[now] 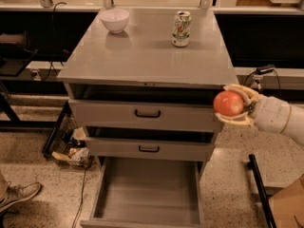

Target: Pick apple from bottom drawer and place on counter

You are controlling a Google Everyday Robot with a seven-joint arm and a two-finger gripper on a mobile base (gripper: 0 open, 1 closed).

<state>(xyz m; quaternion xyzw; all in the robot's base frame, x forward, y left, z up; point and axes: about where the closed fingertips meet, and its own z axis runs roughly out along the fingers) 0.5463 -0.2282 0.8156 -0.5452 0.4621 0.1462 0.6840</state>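
Now the gripper (pixel 224 104) at the middle right of the frame is clamped on the apple (pixel 229 102), just under the right corner of the counter (pixel 142 56), above the open bottom drawer (pixel 147 194).

One view, high before the cabinet (pixel 180 148), tilted down onto its desk (pixel 142 56) and front, fairly near; open bottom drawer (pixel 147 189) at lower edge; claw (pixel 228 105) at right edge, clasping the apple (pixel 227 101) beside the top drawer (pixel 109 114)

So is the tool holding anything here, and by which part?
Yes. The tool holds the apple, one finger over its top and one under its bottom, in the air just right of the top drawer.
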